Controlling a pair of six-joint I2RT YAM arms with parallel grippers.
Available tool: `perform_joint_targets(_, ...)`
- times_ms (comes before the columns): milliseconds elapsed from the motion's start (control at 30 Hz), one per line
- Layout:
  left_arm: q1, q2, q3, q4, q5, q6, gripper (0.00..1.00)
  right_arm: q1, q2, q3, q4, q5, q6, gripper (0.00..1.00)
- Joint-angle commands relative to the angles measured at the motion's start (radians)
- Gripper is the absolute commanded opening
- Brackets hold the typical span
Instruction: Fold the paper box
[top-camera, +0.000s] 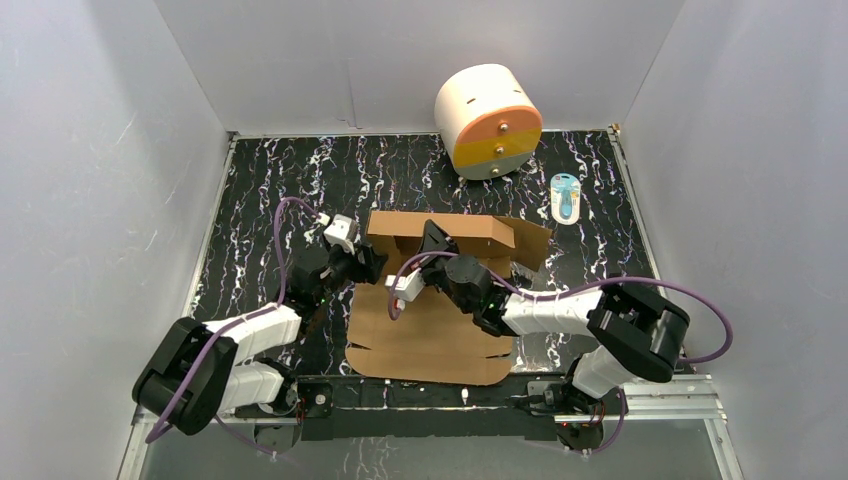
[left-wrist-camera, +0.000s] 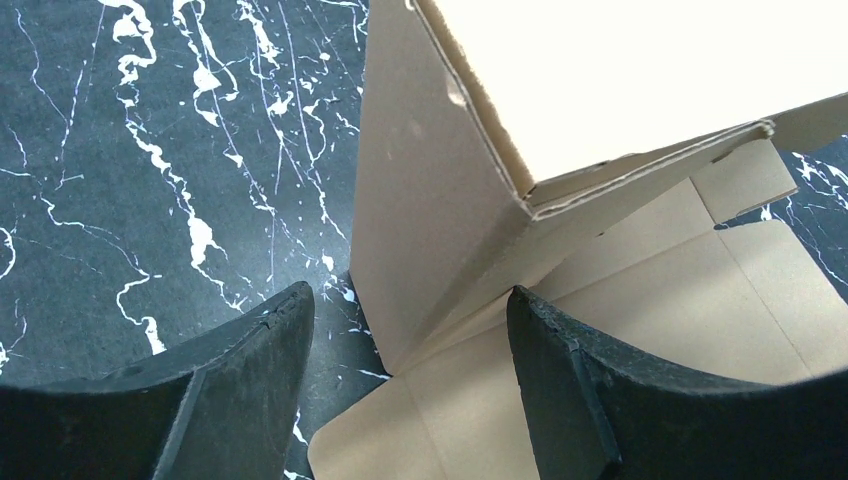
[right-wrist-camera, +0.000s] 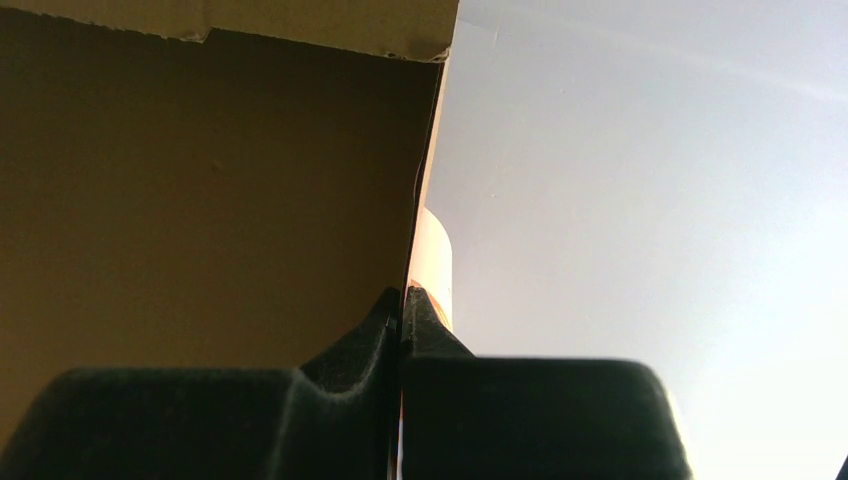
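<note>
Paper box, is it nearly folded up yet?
About halfway, I think. Done: the paper box has its far walls standing. In hand: the right end effector pinches one wall's edge, and the open left end effector straddles an upright side flap. Left: the big near panel lies flat, not yet closed.

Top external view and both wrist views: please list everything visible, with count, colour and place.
paper box: one, brown, table centre, partly folded
cylinder: one, white with orange-yellow face, far side, right of centre
small packet: one, light blue, far right
table: one, black with white veins
walls: three, pale grey, around the table
arms: two, white and black, near edge
left tool: one, black, open, at the box's left wall
right tool: one, black, shut on a raised box panel
</note>
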Motion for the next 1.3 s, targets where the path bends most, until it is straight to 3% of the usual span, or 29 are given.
perform_joint_targets(0, 0.001, 0.006, 0.01, 0.088, -0.002, 0.036, 0.68, 0.009, -0.018, 0.037, -0.096, -0.046, 0.015, 0.0)
perform_joint_targets(567, 0.001, 0.053, 0.028, 0.11, -0.049, 0.036, 0.66, 0.005, -0.041, 0.08, -0.201, -0.083, 0.103, 0.0)
perform_joint_targets(833, -0.01, 0.106, 0.026, 0.223, -0.075, -0.036, 0.6, 0.005, -0.035, 0.074, -0.197, -0.088, 0.136, 0.0)
perform_joint_targets(1267, -0.085, 0.216, 0.003, 0.403, -0.317, -0.002, 0.46, 0.005, -0.032, 0.071, -0.178, -0.091, 0.167, 0.0)
